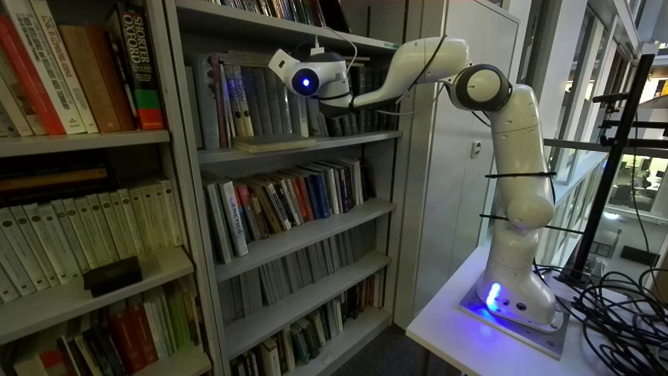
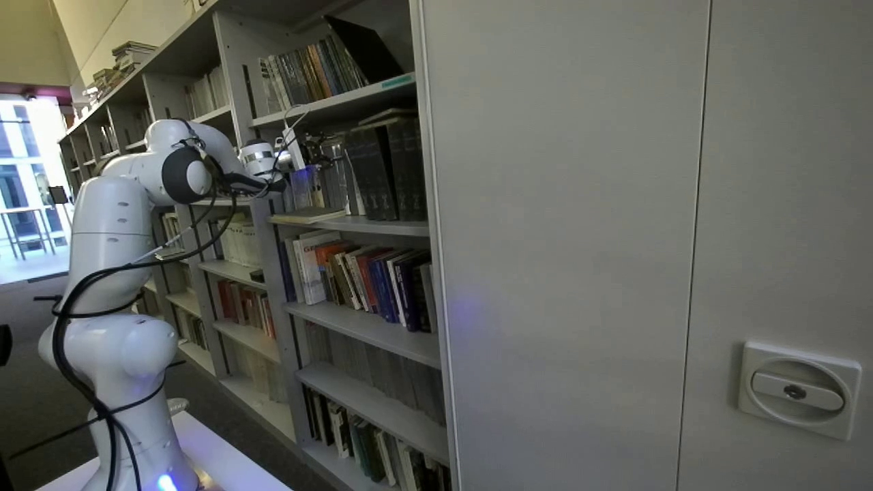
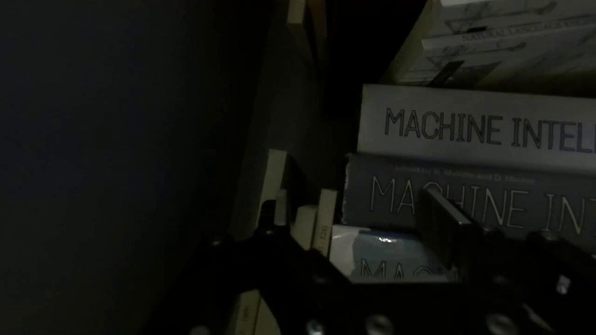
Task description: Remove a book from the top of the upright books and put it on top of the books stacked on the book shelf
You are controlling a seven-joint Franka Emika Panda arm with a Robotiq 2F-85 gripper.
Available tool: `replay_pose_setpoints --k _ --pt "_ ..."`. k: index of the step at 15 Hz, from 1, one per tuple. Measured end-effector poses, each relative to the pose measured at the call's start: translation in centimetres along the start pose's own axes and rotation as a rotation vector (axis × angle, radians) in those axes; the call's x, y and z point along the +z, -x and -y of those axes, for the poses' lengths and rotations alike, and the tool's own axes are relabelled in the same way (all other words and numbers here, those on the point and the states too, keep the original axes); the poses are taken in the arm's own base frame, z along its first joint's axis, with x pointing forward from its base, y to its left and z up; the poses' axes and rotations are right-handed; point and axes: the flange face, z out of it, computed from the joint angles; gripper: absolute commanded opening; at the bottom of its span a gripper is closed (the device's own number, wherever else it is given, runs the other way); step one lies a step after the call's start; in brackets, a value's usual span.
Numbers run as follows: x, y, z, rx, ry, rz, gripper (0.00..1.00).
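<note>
Book shelf (image 1: 313,230), arm (image 1: 519,141): in both exterior views, from opposite slants.
Cabinet door (image 2: 566,259): large and close in an exterior view.
Spines (image 3: 465,132): faced by the dark wrist view, seemingly from very near.

The shelf (image 1: 308,236) is loaded, row after row of books (image 1: 317,192), upright and leaning, and higher up a stack (image 1: 272,143) lies flat at the front

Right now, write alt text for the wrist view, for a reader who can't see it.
A dark, open gripper spans the bottom, thin pale books showing between its fingers; right of those are wider books lettered MACHINE. The picture is dim, almost black at left.
</note>
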Motion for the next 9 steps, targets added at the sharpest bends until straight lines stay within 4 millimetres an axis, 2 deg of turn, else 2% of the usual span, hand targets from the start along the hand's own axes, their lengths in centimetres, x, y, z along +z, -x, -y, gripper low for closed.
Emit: replay_pose_setpoints --k 9 --pt "0.63 0.63 -1.03 0.011 0.009 -0.077 0.72"
